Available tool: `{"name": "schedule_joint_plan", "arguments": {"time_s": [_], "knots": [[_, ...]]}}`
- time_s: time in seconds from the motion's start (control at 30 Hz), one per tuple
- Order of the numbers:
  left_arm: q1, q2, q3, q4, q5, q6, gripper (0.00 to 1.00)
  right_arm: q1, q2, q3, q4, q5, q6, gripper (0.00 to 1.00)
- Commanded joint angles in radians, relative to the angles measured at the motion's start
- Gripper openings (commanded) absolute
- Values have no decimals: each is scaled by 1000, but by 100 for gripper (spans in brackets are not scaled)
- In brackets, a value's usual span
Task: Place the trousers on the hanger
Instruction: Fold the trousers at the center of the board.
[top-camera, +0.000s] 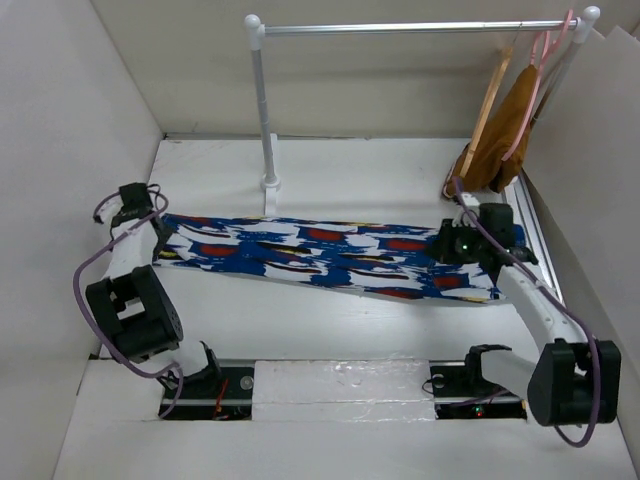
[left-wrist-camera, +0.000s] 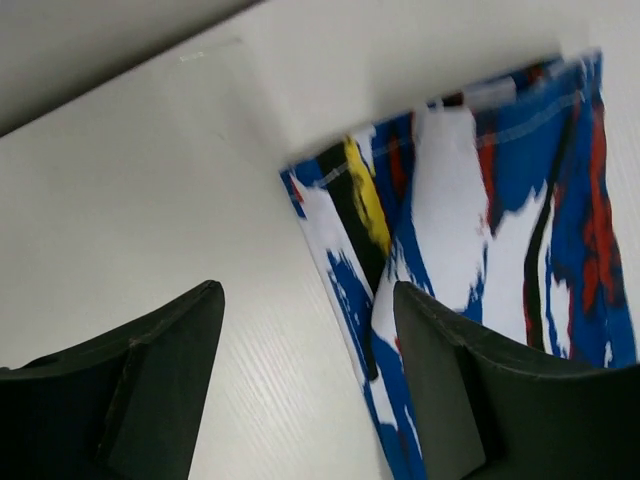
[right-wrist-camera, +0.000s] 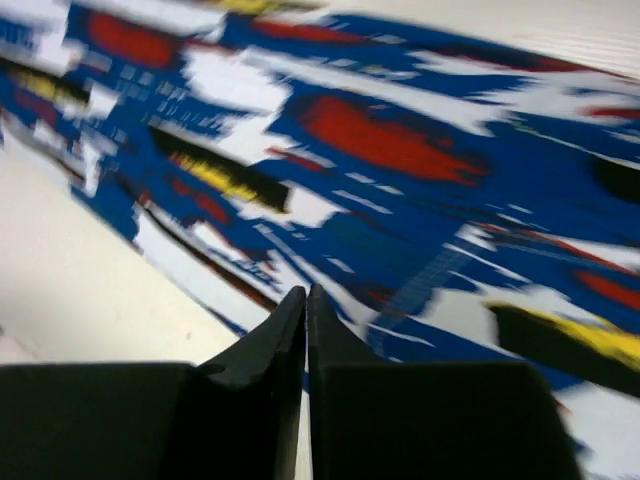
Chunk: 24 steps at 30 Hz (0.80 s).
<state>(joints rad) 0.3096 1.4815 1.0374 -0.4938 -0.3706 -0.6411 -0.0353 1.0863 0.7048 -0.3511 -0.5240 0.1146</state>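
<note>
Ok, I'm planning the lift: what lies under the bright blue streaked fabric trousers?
Only the white table shows around the bright blue streaked fabric trousers, which lie flat on it. Anything beneath the fabric is covered.

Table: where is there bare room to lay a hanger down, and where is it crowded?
Bare: the strip between the trousers and the arm bases, and behind them, right of the rack post. Crowded: the far right corner, with hanger and brown garment.

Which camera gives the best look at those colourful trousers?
The top external view: the trousers show at full length. The left wrist view shows only one end; the right wrist view, a blurred close-up patch.
</note>
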Motion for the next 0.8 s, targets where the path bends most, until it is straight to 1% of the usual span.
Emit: {"name": "schedule_joint_plan", "arguments": {"time_s": [0.0, 0.03, 0.1, 0.13, 0.17, 0.23, 0.3, 0.37, 0.43, 0.5, 0.53, 0.57, 0.6, 0.63, 0.73, 0.77], "knots": [[155, -4, -22, 105, 164, 13, 65, 163, 33, 42, 78, -53, -81, 11], [172, 3, -28, 125, 252, 27, 64, 202, 44, 57, 74, -35, -102, 18], [172, 28, -43, 147, 254, 34, 64, 268, 47, 56, 81, 5, -102, 25], [172, 33, -51, 164, 277, 43, 63, 325, 49, 45, 107, 13, -102, 32], [172, 33, -71, 199, 298, 56, 63, 350, 55, 42, 130, 19, -101, 35], [172, 19, -98, 236, 326, 69, 63, 414, 72, 35, 149, 22, -102, 36], [172, -4, -129, 282, 337, 75, 63, 449, 115, 35, 161, 7, -102, 37], [172, -13, -152, 322, 401, 84, 63, 491, 148, 44, 167, -1, -144, 37], [172, -20, -171, 357, 435, 93, 63, 512, 190, 50, 173, -2, -156, 37], [172, -9, -171, 371, 435, 87, 61, 534, 221, 62, 179, -2, -162, 37], [172, -1, -168, 376, 443, 89, 59, 534, 228, 67, 179, -2, -164, 37], [172, 16, -165, 380, 444, 89, 53, 534, 236, 71, 179, -2, -165, 37], [172, 23, -151, 379, 447, 80, 50, 543, 242, 81, 179, -5, -168, 37], [172, 31, -145, 385, 459, 80, 49, 543, 254, 85, 179, -7, -170, 37], [172, 63, -117, 403, 469, 74, 36, 554, 268, 99, 173, -5, -171, 37], [172, 83, -111, 405, 467, 73, 35, 564, 268, 102, 172, -4, -171, 37]]}}
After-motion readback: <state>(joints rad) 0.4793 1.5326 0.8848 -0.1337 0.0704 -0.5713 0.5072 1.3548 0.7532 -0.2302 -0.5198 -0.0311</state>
